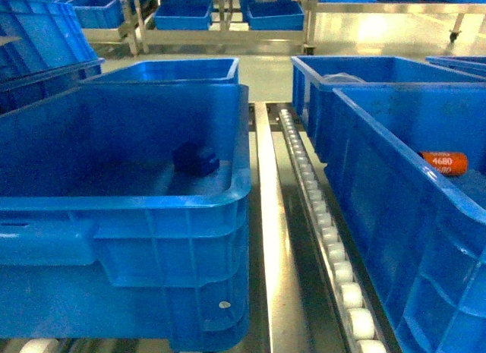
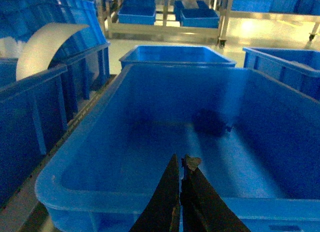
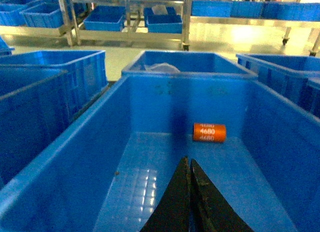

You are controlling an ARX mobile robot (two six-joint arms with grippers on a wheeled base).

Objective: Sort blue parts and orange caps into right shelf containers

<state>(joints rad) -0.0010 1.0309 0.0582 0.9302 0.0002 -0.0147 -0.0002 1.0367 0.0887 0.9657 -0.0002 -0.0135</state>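
Two bright blue crates fill the near ground of the head view, one on each side of a roller track (image 1: 323, 216) and a pale metal rail (image 1: 267, 239) that run away from the robot. The left crate (image 1: 114, 209) holds a single dark blue part (image 1: 196, 159), lying on the floor toward the far wall and right of centre. The right crate (image 1: 395, 209) holds an orange cap (image 1: 444, 163) printed "4680", lying on its side toward the far end of the floor. Neither arm shows in the head view. In the left wrist view the left gripper (image 2: 181, 192) hangs just over the near rim of the left crate, its dark fingers pressed together with nothing between them; the blue part (image 2: 210, 122) lies well ahead of it, near the far wall. In the right wrist view the right gripper (image 3: 190, 197) sits over the near end of the right crate, its jaws likewise closed tight and empty, with the orange cap (image 3: 209, 132) ahead and slightly to the right on the crate floor. Beyond each near crate stands a second crate in line, the left one (image 1: 171, 70) and the right one (image 1: 364, 72); something pale (image 3: 161, 68) lies in the latter, too indistinct to identify. Farther off, across a pale floor, a metal shelf rack (image 1: 228, 26) carries more blue crates.
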